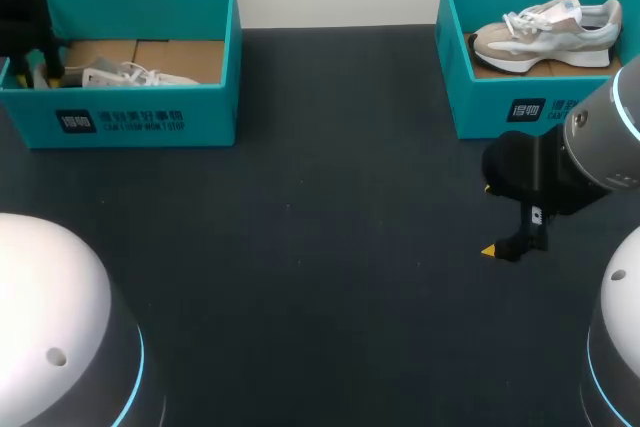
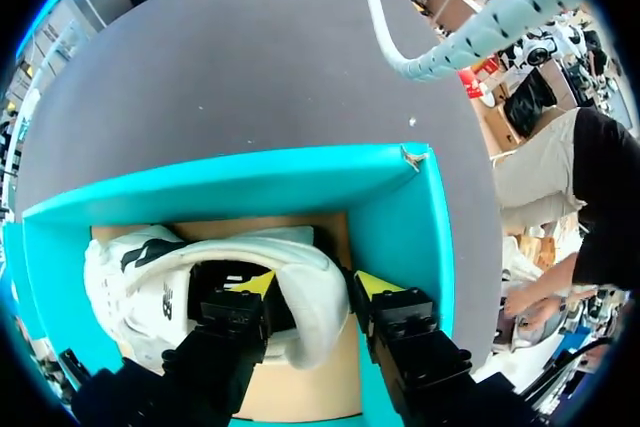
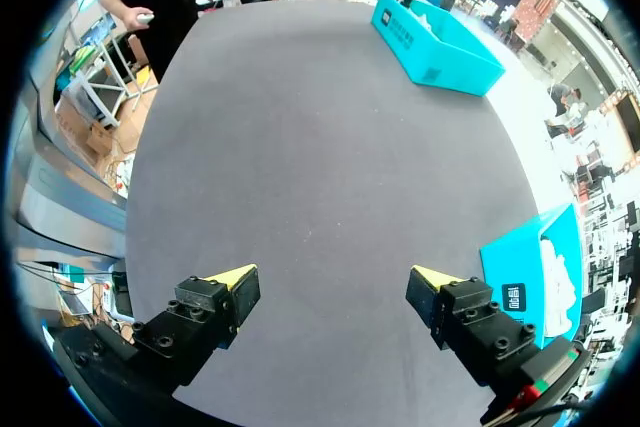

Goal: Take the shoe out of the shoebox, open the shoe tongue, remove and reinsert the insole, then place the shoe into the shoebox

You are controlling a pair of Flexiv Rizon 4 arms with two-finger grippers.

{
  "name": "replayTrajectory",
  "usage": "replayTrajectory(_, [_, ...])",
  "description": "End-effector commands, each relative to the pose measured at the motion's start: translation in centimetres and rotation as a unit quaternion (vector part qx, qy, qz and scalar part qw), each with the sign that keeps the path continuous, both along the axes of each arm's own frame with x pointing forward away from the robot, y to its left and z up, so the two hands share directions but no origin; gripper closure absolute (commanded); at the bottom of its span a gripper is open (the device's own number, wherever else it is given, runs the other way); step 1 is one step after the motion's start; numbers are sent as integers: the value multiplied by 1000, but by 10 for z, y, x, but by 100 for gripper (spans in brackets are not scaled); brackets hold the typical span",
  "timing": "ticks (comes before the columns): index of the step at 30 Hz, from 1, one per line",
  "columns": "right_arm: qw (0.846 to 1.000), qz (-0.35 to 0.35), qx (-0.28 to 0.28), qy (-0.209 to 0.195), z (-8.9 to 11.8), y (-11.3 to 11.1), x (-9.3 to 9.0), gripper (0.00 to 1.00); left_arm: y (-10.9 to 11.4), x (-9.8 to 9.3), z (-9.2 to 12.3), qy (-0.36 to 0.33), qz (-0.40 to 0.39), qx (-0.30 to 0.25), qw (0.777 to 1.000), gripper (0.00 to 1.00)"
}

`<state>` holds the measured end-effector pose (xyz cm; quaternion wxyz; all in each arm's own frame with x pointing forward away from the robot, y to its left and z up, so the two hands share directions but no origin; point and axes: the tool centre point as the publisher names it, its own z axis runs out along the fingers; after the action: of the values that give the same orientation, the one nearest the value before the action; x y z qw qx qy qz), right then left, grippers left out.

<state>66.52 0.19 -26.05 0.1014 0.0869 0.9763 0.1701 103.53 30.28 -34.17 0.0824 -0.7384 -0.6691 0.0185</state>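
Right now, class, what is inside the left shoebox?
A white shoe lies in the left shoebox, with the left gripper closed on its heel. The insole cannot be seen because the gripper and heel cover it.

**Table** [image 1: 320, 247]: dark matt top with a fine, faintly speckled grain.
**Left shoebox** [image 1: 215, 117] and **right shoebox** [image 1: 480, 112]: matt teal card walls, bare brown cardboard floors.
**White shoe** [image 2: 130, 292]: smooth, leather-like upper with a dark lining.
**Beige shoe** [image 1: 545, 32]: soft, suede-like panels, woven white laces and a smooth white sole.
**Right gripper** [image 3: 335, 282]: matt black fingers with smooth yellow tips.
**Left arm** [image 1: 50, 317]: glossy white shell.
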Motion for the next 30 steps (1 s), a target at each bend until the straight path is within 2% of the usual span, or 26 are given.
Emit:
replayTrajectory(1, [1000, -1, 0, -2, -1, 0, -1, 0, -3, -9, 5, -3, -2, 1, 1000, 54])
replayTrajectory(7, [1000, -1, 0, -2, -1, 0, -1, 0, -2, -12, 17, -5, 3, -5, 1000, 50])
replayTrajectory(10, [1000, -1, 0, -2, -1, 0, -1, 0, -2, -12, 25, -5, 5, -7, 1000, 31])
replayTrajectory(12, [1000, -1, 0, -2, -1, 0, -1, 0, -1, -13, 29, -4, 5, -9, 1000, 24])
replayTrajectory(16, [1000, -1, 0, -2, -1, 0, -1, 0, -2, -15, 35, 0, 10, -5, 1000, 17])
replayTrajectory(19, [1000, -1, 0, -2, -1, 0, -1, 0, -5, -16, 42, -2, 14, -11, 1000, 14])
replayTrajectory(23, [1000, -1, 0, -2, -1, 0, -1, 0, -8, -16, 56, -15, 21, -24, 999, 16])
replayTrajectory(27, [1000, -1, 0, -2, -1, 0, -1, 0, -12, -18, 74, -29, 22, -35, 999, 15])
replayTrajectory(30, [1000, -1, 0, -2, -1, 0, -1, 0, -12, -25, 93, -38, 25, -52, 998, 16])
